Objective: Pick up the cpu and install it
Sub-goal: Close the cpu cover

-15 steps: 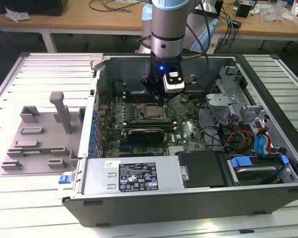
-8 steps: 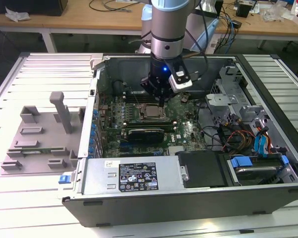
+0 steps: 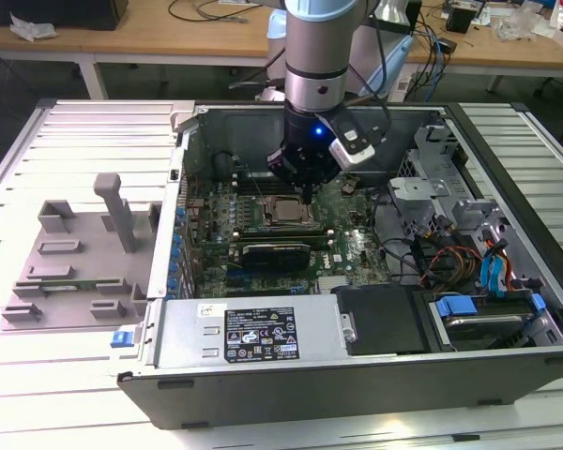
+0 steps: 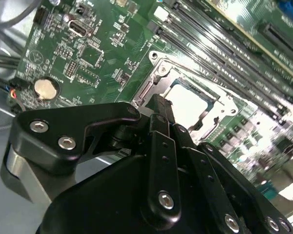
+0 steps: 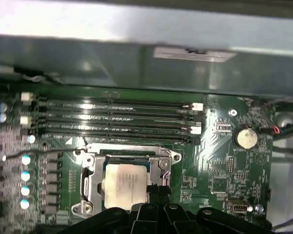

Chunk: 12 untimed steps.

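Arm: a silver-grey cylinder is wearing a pale blue cap, with a blue light glowing at its black wrist beside a pale grey module. Gripper: black hinged links are showing silver screws.

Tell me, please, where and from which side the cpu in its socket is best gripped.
Probably by two opposite edges, coming straight down from above. The cpu lies flat, top face up, inside the socket frame, whose metal rim surrounds it, so a sideways approach looks blocked. The gripper hangs just over one edge.
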Each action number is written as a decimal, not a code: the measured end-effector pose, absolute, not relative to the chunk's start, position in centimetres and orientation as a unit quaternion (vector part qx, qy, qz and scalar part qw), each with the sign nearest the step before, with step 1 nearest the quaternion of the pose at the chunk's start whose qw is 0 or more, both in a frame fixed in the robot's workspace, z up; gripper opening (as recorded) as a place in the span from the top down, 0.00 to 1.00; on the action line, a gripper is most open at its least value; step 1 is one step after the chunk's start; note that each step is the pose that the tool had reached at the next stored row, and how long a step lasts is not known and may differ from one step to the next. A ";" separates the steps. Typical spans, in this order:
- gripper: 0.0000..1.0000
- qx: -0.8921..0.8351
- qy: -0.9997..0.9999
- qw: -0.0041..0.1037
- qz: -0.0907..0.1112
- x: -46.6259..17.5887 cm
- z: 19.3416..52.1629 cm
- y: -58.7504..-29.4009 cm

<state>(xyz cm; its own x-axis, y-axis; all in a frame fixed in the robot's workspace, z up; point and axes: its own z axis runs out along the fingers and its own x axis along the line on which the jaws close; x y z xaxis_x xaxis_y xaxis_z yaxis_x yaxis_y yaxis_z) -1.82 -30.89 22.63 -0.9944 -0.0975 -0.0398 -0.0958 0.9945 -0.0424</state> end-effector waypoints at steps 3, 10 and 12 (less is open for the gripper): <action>0.89 -0.053 0.998 0.021 -0.021 -1.9 22.6 -30.9; 0.89 -0.053 0.998 0.021 -0.021 -3.2 22.6 -30.9; 0.89 -0.053 0.998 0.021 -0.021 -3.4 22.6 -30.9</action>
